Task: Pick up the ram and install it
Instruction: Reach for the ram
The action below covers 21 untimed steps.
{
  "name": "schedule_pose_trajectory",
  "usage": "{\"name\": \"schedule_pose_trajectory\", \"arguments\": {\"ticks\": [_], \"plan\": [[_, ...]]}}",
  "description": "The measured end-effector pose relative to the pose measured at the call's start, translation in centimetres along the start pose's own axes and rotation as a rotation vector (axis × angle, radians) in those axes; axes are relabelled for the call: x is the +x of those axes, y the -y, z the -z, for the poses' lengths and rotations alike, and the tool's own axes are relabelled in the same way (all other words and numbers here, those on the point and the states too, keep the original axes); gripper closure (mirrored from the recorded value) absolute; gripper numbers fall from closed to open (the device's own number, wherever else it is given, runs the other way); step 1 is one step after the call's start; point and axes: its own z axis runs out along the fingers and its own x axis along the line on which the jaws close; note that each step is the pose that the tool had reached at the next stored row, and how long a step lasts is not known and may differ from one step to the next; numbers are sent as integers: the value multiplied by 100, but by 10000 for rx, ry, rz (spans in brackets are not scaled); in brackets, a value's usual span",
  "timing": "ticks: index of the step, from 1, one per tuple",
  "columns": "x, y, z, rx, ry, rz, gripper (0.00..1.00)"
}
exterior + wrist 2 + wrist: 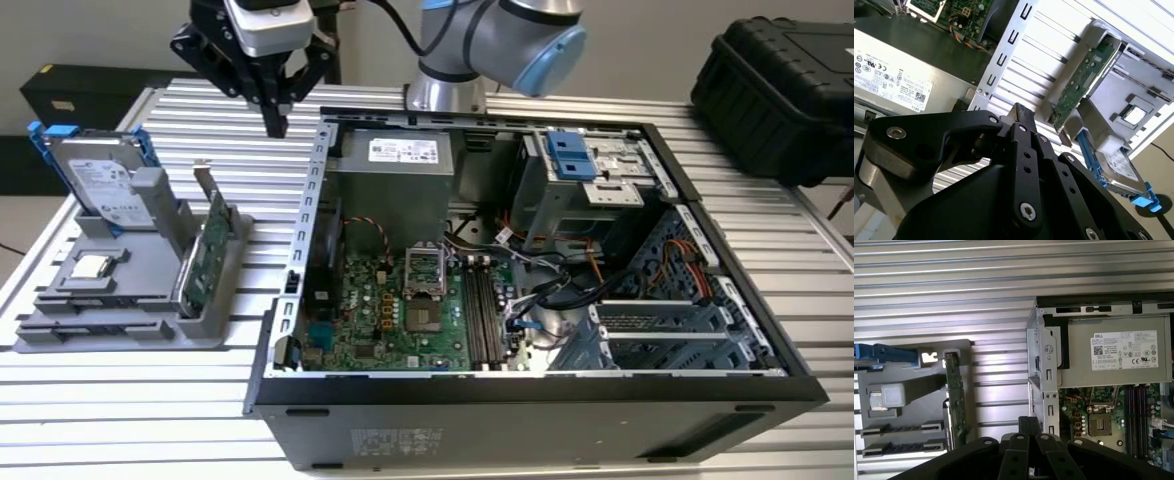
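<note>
Pincer pinched fully shut, nothing gripped that I can see, hanging over the bench between parts fixture and open computer case. The ram's whereabouts? Cannot tell.

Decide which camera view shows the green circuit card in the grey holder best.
The second wrist view: the green circuit card shows its populated face. In the first wrist view the card is edge-on, a thin strip; in the exterior view the card stands upright in the grey holder, foreshortened.
</note>
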Motion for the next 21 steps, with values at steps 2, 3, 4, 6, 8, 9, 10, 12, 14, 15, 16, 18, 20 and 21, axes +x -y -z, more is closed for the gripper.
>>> {"name": "schedule_pose_trajectory", "arguments": {"ticks": [2, 3, 4, 6, 8, 9, 10, 12, 14, 15, 16, 18, 20, 21], "plan": [[12, 1, 1, 1, -1, 0, 100], [18, 1, 1, 0, 0, 0, 100], [24, 2, 1, 1, -1, 0, 100], [37, 2, 1, 1, -1, 0, 100], [49, 4, 1, 0, 0, 0, 100], [55, 4, 2, 1, -1, 0, 100], [62, 4, 2, 0, -1, 0, 100], [74, 5, 2, 0, 0, 0, 100], [86, 6, 3, 1, -1, 0, 100], [92, 6, 2, 0, -1, 0, 100], [98, 7, 3, 1, -1, 0, 100], [110, 8, 3, 1, -1, 0, 100], [122, 9, 3, 1, -1, 0, 100], [129, 9, 3, 0, 0, 0, 100]]}}
